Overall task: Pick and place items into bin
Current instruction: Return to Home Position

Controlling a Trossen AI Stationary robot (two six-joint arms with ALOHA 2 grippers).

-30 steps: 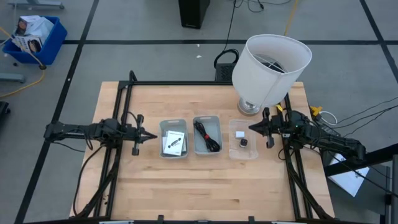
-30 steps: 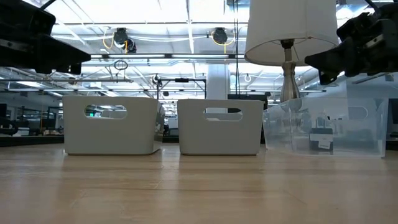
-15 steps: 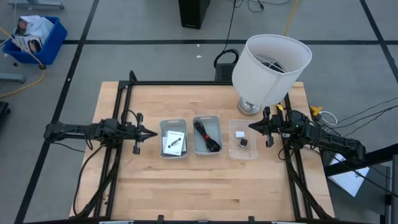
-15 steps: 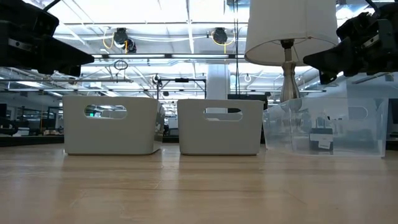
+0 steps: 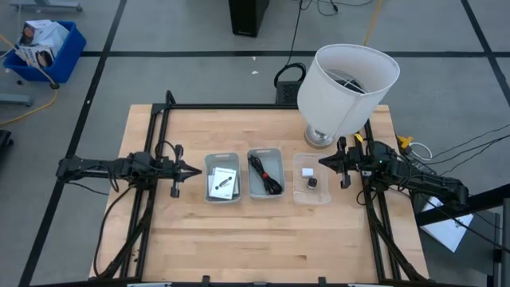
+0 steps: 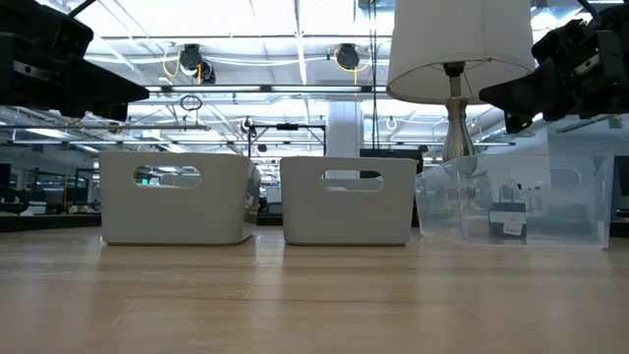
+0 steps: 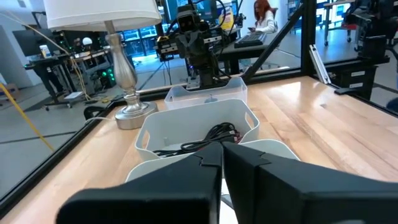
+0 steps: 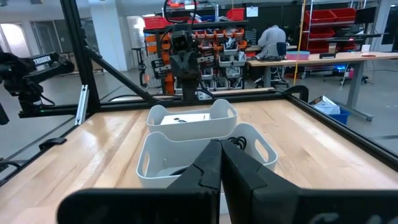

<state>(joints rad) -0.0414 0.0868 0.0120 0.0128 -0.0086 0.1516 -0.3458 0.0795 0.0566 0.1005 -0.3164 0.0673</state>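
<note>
Hovering above table (image 5: 239, 239) | left pincer (image 5: 194, 171) closed, empty | right pincer (image 5: 323, 165) closed, empty

Just one word can be read: white lettering, TROSSEN as far as I can make out, on a dark arm (image 8: 37, 62) at the upper left of the right wrist view. The marks on the white card (image 5: 224, 176) are too small to read.

**Your left arm (image 6: 59, 59) has crept a touch toward mid-frame.**
In the low view its dark bulk, at the upper left of the frame, now reaches slightly farther right than it did a second ago. That shift was already finished half a second back. From above, your left gripper (image 5: 197, 171), at middle left, shows hardly any of it.
</note>
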